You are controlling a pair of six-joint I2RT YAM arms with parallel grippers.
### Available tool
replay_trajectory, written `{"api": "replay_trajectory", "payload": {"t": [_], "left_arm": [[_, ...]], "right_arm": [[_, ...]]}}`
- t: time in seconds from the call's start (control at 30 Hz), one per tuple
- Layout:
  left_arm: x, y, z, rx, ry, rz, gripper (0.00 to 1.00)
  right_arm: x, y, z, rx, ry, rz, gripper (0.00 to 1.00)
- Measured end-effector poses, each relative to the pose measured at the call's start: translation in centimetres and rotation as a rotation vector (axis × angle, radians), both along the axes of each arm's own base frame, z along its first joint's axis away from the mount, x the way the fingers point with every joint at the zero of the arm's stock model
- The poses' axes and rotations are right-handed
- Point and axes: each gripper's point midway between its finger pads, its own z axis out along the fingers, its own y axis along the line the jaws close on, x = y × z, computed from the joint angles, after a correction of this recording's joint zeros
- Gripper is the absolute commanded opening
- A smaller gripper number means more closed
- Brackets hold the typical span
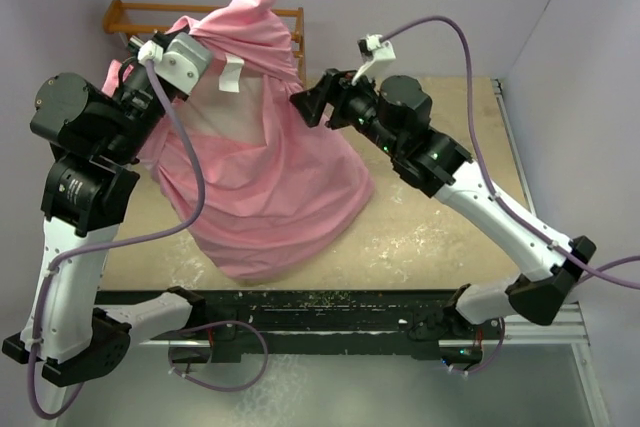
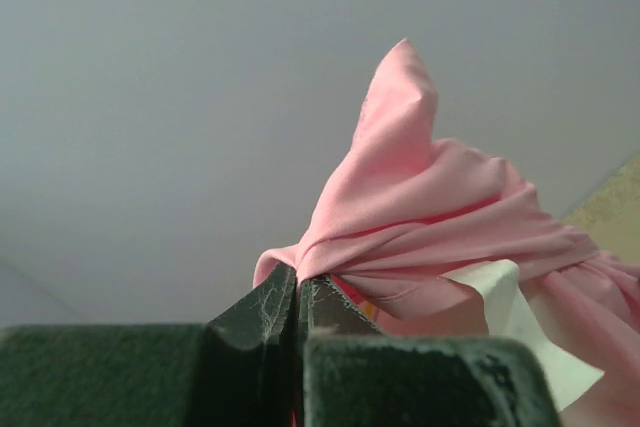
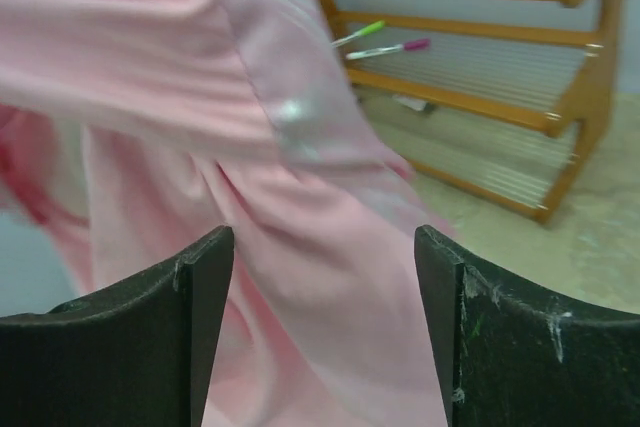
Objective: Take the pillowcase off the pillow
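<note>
Pillowcase (image 1: 270,187) of shiny pink satin hangs like a tent over the left half of a pale bench (image 1: 430,237). Its top is gathered into a peak near the back wall and its loose hem spreads in folds on the bench toward the near edge. The left hand (image 2: 298,292) is raised high and clamped shut on a bunched fold just under that peak. In the left wrist view the two dark fingers meet with pink cloth pinched between them. The lift seems meant to let the weight inside slide down and out of the cover. A white tag (image 1: 232,72) hangs beside this grip. The pillow cannot be plainly seen. A paler patch below the left hand may be the pillow showing through or inside the cloth, but the views do not settle this, so the removal looks unfinished. The right hand (image 1: 308,107) hovers at the cloth's right flank with its jaws spread wide and nothing between them. In its own wrist view, pink satin fills the gap ahead, close but not yet pinched. It appears poised to take a second hold so the two arms can pull the cover apart or shake it. Behind the cloth stands a wooden rack (image 3: 560,97) with two marker pens (image 3: 372,42) lying on a shelf, well clear of both hands.
</note>
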Motion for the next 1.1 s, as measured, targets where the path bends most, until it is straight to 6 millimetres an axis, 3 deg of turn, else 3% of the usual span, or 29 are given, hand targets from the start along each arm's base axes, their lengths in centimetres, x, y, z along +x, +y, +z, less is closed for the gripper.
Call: {"api": "replay_trajectory", "payload": {"t": [0.13, 0.23, 0.37, 0.43, 0.5, 0.7, 0.83, 0.93, 1.03, 1.1], "left_arm": [[0.1, 0.1, -0.4, 0.006, 0.017, 0.007, 0.00], [0.3, 0.0, -0.9, 0.014, 0.036, 0.007, 0.00], [0.8, -0.3, -1.5, 0.022, 0.060, 0.004, 0.00], [1.1, -0.5, -1.7, 0.024, 0.075, 0.000, 0.00], [1.3, -0.7, -1.7, 0.022, 0.088, -0.007, 0.00], [0.8, -1.8, -1.5, 0.008, 0.148, -0.078, 0.00], [-0.4, -2.8, -1.0, -0.011, 0.188, -0.156, 0.00], [-1.2, -3.3, -0.6, -0.021, 0.206, -0.200, 0.00], [-1.7, -3.7, -0.8, -0.021, 0.224, -0.232, 0.00], [-1.8, -4.0, -1.4, -0.015, 0.247, -0.246, 0.00]], "right_arm": [[-0.8, -3.4, -0.5, -0.001, -0.039, -0.131, 0.77], [-3.2, -4.4, 1.5, 0.019, -0.119, -0.178, 0.74], [-8.1, -1.3, 5.3, 0.057, -0.274, -0.067, 0.71], [-10.5, 1.3, 5.9, 0.041, -0.347, 0.044, 0.71], [-11.6, 3.6, 6.0, 0.007, -0.400, 0.133, 0.73], [-10.9, 10.6, 3.2, -0.155, -0.455, 0.295, 0.80], [-8.9, 13.0, 0.8, -0.245, -0.436, 0.319, 0.81], [-5.5, 12.3, -0.2, -0.287, -0.397, 0.254, 0.84], [-2.1, 9.6, -1.1, -0.324, -0.355, 0.139, 0.87], [-1.1, 7.5, -1.9, -0.350, -0.333, 0.069, 0.88]]}}
